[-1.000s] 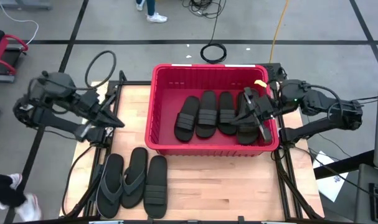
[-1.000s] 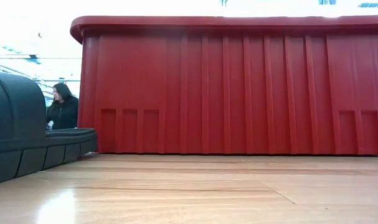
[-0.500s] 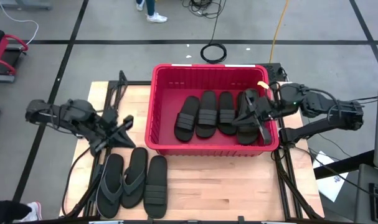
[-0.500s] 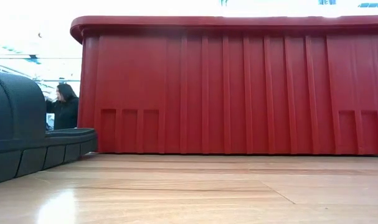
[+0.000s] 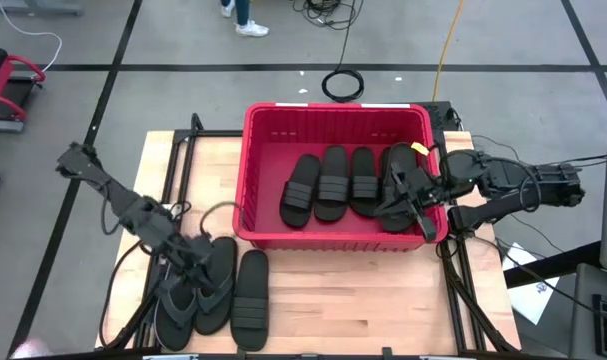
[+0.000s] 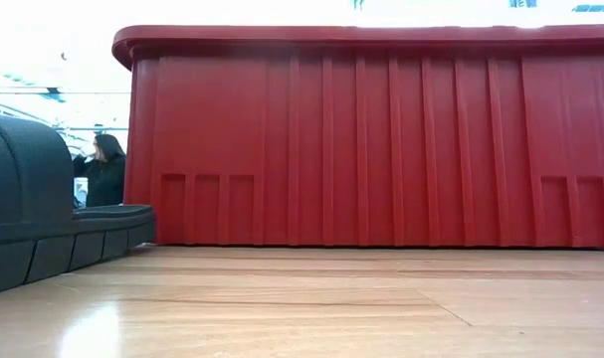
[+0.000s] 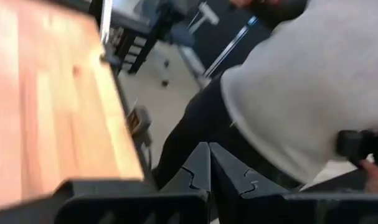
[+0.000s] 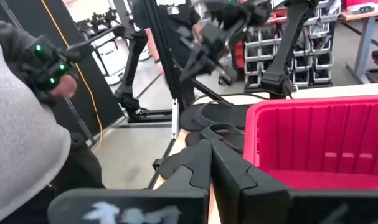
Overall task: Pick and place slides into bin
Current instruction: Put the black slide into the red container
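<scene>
The red bin [image 5: 333,108] stands at the middle of the wooden table and holds several black slides [image 5: 332,183] lying flat on its floor. Two grey flip-flops [image 5: 178,300] and one black slide [image 5: 251,300] lie side by side on the table in front of the bin's left corner. My left gripper [image 5: 203,262] is shut and hangs over the far ends of the flip-flops; whether it touches them does not show. My right gripper [image 5: 391,198] is shut with nothing in it, above the slides at the bin's right end.
Bare table [image 5: 363,300] lies in front of the bin, right of the three slides. A person in a grey top [image 8: 20,143] stands beside the table, and another [image 6: 102,174] stands in the room behind. Cables [image 5: 343,82] lie on the floor beyond the bin.
My left arm has swung from the table's left side toward its near edge and come down, rolling as it went, until its gripper hangs over the flip-flops. My right gripper has sunk a little over the bin's right end. No slide has moved.
</scene>
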Motion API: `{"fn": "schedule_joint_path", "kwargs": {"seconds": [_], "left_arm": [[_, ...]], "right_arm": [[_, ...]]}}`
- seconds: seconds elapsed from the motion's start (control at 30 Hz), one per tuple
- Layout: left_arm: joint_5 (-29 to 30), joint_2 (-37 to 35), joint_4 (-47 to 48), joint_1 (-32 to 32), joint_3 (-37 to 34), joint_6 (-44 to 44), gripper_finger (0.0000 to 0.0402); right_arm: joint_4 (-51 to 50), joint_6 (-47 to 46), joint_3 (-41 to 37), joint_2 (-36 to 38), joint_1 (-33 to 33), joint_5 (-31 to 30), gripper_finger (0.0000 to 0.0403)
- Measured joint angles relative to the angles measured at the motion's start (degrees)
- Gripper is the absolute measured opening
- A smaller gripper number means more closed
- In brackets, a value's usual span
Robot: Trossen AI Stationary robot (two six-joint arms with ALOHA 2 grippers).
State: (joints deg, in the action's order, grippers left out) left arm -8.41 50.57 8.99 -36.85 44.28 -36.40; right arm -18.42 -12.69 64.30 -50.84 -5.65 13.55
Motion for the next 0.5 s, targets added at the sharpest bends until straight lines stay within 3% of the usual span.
{"fn": "schedule_joint_path", "kwargs": {"seconds": [0.3, 0.4, 0.5], "left_arm": [[7.15, 6.9, 5.22, -3.2, -6.28, -8.01, 0.0025], [7.98, 10.39, -0.27, -3.2, -9.46, -11.21, 0.005], [8.12, 14.03, -7.02, -3.2, -11.15, -8.98, 0.0089]], "right_arm": [[1.65, -0.09, -0.51, 0.77, -0.05, -0.23, 0.0], [1.61, -0.13, -0.51, 1.59, -0.05, -1.43, 0.0001], [1.0, 0.04, -0.51, 2.6, -0.05, -1.51, 0.0006]]}}
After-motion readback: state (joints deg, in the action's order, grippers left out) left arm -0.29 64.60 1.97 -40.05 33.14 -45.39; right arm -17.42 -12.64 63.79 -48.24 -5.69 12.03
